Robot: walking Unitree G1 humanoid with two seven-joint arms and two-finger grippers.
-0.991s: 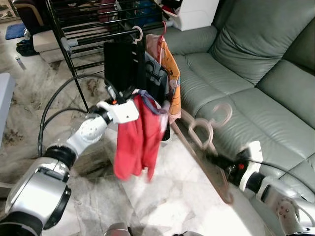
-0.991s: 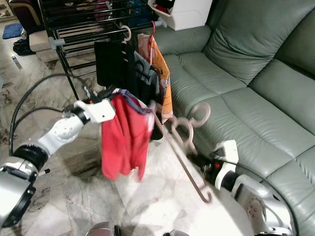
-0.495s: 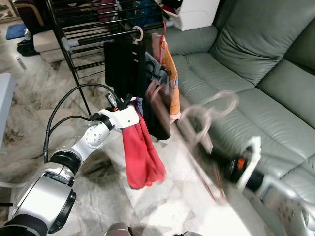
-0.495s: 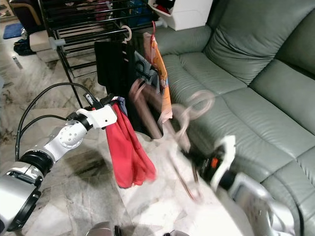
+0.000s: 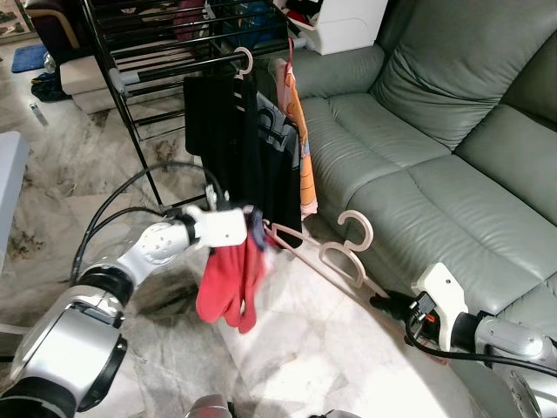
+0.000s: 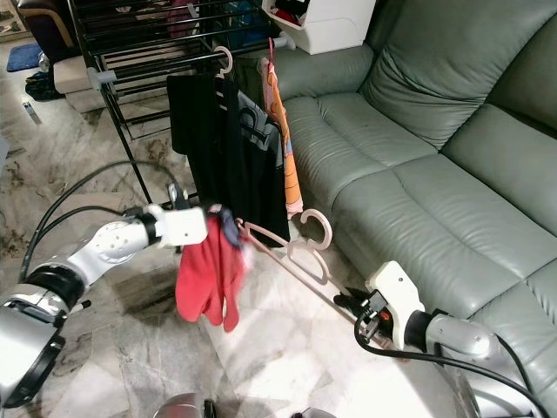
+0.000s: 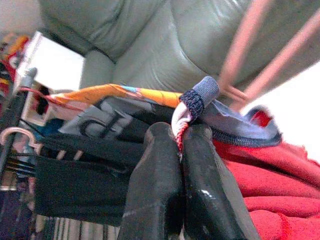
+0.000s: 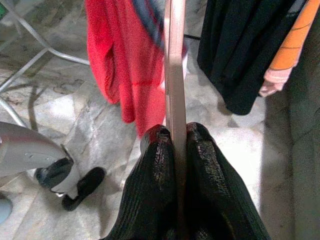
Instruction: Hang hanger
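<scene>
Right pincer (image 8: pixel 175 137) clamps pink hanger (image 5: pixel 335 257); left pincer (image 7: pixel 180 145) pinches red garment (image 5: pixel 224 287) collar. Thread slowly, then lift to rack (image 5: pixel 165 65).

So the right gripper (image 5: pixel 383 303) has turned and the pink hanger (image 5: pixel 324 255) it's clamping went from sticking up to lying flatter, hooks now down by the sofa's front edge. Left gripper (image 5: pixel 252 228) sank, and the red shirt (image 5: pixel 228 280) hangs lower.
</scene>
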